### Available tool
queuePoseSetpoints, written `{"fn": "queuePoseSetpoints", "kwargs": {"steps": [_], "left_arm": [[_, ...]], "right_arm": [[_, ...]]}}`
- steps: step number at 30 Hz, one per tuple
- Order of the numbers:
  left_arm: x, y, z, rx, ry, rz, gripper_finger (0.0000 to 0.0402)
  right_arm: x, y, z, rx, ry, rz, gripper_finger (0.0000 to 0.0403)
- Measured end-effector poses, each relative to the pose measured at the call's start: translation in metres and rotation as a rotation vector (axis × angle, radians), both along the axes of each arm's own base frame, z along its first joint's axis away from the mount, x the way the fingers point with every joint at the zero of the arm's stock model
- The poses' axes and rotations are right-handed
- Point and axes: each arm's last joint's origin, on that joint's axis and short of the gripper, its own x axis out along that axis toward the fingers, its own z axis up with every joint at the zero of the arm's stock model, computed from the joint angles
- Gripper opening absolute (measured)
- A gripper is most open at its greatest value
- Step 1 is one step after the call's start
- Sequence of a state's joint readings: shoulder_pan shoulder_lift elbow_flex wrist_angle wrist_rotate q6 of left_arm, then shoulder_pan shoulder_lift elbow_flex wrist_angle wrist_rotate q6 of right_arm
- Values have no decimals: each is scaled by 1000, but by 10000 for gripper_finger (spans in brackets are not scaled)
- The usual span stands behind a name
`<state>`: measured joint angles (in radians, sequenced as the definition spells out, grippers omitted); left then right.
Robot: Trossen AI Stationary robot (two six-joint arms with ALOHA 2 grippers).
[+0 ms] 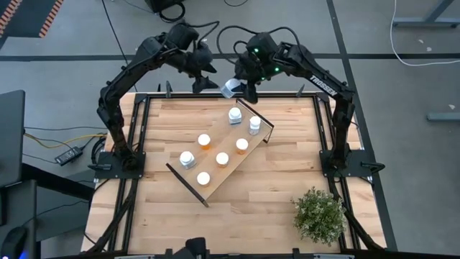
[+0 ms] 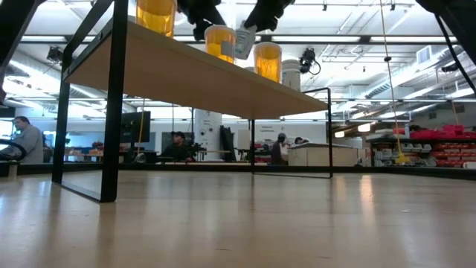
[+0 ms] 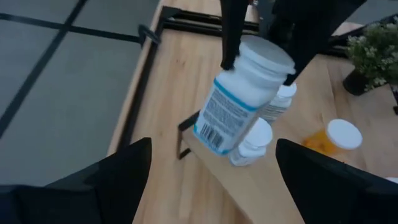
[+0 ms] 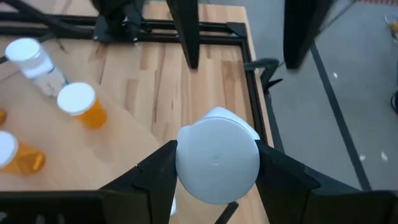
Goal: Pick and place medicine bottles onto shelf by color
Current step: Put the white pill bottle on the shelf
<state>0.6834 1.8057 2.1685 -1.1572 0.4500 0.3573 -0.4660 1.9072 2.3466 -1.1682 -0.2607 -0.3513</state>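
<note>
The right gripper (image 1: 231,87) pinches a white bottle (image 1: 229,88) by its cap, tilted in the air over the shelf's (image 1: 248,155) far end. The left gripper (image 1: 204,81) hangs wide open and empty beside it. Set down tilted, the bottle could topple its neighbours.

a white bottle (image 1: 229,88) with a white cap hangs tilted in the air above the shelf's (image 1: 248,155) far end. on the light-wood shelf stand three white bottles (image 1: 235,115) and four orange bottles (image 1: 222,159), all upright and white-capped.
</note>
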Motion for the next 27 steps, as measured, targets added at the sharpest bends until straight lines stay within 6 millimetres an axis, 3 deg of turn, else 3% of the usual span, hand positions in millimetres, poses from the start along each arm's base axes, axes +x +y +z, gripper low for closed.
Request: {"fn": "queuePoseSetpoints", "kwargs": {"steps": [11, 20, 27], "left_arm": [[36, -10, -25, -37, 60, -77, 348], [42, -18, -26, -40, 47, -134, 345], [43, -19, -26, -43, 45, -142, 299]], "right_arm": [[6, 13, 0, -52, 9, 88, 198], [8, 19, 0, -57, 10, 108, 198], [10, 24, -1, -61, 11, 125, 198]]}}
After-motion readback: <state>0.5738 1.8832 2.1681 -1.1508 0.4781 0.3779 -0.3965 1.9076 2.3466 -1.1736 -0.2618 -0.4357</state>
